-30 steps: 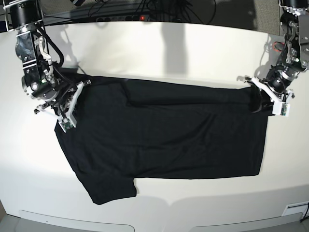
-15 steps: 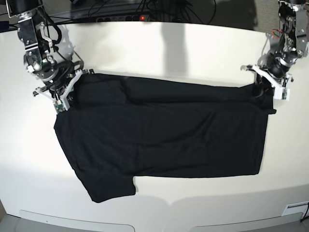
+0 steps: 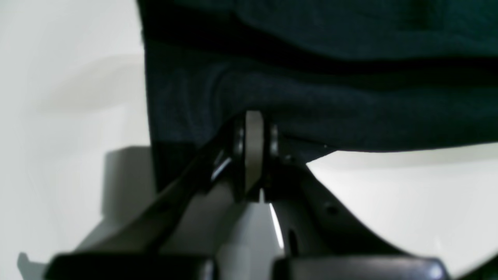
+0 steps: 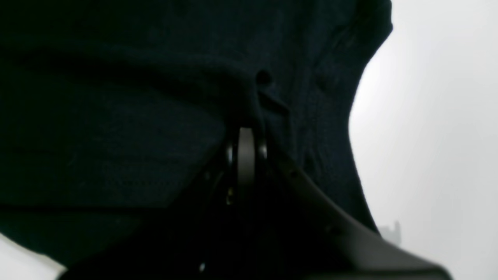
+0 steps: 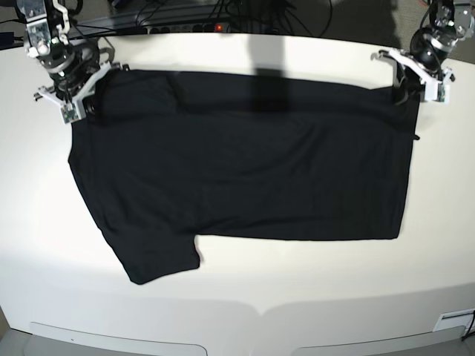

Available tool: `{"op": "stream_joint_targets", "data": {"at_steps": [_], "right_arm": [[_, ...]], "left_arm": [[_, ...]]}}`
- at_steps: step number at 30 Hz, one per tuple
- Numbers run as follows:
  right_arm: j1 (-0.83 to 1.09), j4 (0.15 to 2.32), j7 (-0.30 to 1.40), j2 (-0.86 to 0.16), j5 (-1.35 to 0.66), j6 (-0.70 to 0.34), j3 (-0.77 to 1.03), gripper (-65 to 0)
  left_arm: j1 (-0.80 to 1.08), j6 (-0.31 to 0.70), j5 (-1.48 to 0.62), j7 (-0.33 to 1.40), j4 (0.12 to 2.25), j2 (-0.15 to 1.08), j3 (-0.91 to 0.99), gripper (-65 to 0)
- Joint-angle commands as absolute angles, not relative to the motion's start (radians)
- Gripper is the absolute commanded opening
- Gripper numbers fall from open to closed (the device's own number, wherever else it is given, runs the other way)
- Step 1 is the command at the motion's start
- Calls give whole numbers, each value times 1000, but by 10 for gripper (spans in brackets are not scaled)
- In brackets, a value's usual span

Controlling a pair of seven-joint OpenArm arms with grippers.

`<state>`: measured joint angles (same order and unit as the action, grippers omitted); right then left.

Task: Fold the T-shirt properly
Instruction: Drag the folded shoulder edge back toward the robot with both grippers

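- Black cloth T-shirt (image 5: 245, 163) lies spread on the white table (image 5: 245, 297), plain side up, no print visible.
- Left gripper (image 5: 415, 78) sits at the shirt's far corner on the base view's right; fingers clamped together on a pinch of the hem edge.
- Left wrist view: jaws closed on the black fabric (image 3: 311, 97), cloth bunched and draped over the fingertips (image 3: 253, 128), white table showing below and to the left.
- Right gripper (image 5: 78, 93) is at the far corner on the base view's left, by the shoulder/sleeve end; also clenched on fabric.
- Right wrist view: jaws closed, cloth (image 4: 116, 116) puckered right at the fingertips (image 4: 246, 136), filling most of the view.
- Long axis of the shirt runs left-right across the table; hem end toward the left gripper, sleeve end toward the right gripper.
- Far edge is pulled fairly straight between the two grippers, near the table's back edge.
- Near sleeve (image 5: 159, 259) sticks out toward the table's front edge, on the base view's left.
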<state>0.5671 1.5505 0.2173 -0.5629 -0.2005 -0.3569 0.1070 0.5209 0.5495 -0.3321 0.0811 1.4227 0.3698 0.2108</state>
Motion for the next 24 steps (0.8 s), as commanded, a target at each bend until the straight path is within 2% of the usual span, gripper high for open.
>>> {"op": "stream_joint_targets", "data": {"at_steps": [1,6,15,24], "right_arm": [[608,1561,295,-573,-186,-367,112,-650],[696,1626,278,-549,-144,-367,112,-650],[702,1649,278,-478,-78,-366,112,-650],[728,1711,321,-477,-77,-366,112,-650]], "left_arm": [[546,538,-314,110,1441,382,226,-650],[614,538,-315,110,1483,382,282,-650],[697,538,-315,110,1552,382,344,-650],[701,538,-315,160,1620,382,368,-650]]}}
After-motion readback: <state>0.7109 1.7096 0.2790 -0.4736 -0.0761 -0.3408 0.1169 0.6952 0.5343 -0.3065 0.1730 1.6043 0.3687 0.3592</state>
